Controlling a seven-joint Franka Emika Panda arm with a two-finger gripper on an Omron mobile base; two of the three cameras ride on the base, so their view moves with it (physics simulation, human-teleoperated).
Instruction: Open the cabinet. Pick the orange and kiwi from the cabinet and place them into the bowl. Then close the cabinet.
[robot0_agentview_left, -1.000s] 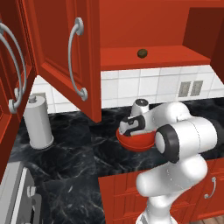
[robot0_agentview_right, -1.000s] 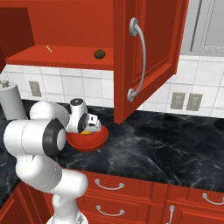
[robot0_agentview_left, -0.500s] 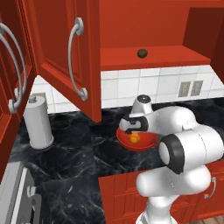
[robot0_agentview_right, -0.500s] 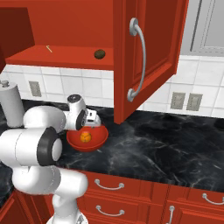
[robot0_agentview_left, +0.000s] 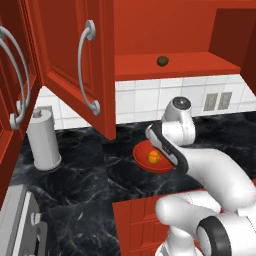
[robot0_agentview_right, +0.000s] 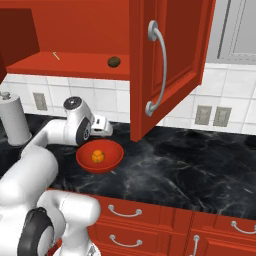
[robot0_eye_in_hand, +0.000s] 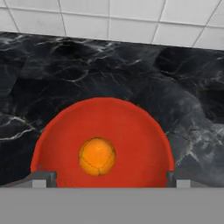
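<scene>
Tool wide open, empty, above orange in bowl

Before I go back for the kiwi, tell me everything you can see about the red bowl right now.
The bowl is a shallow, round, glossy red dish, looking like smooth ceramic or plastic. It sits upright and level on the black marbled counter, in front of the white tiled wall and below the open cabinet. The orange rests alone near its centre, touching its floor. The hand hangs open high above the bowl, not touching it.
</scene>
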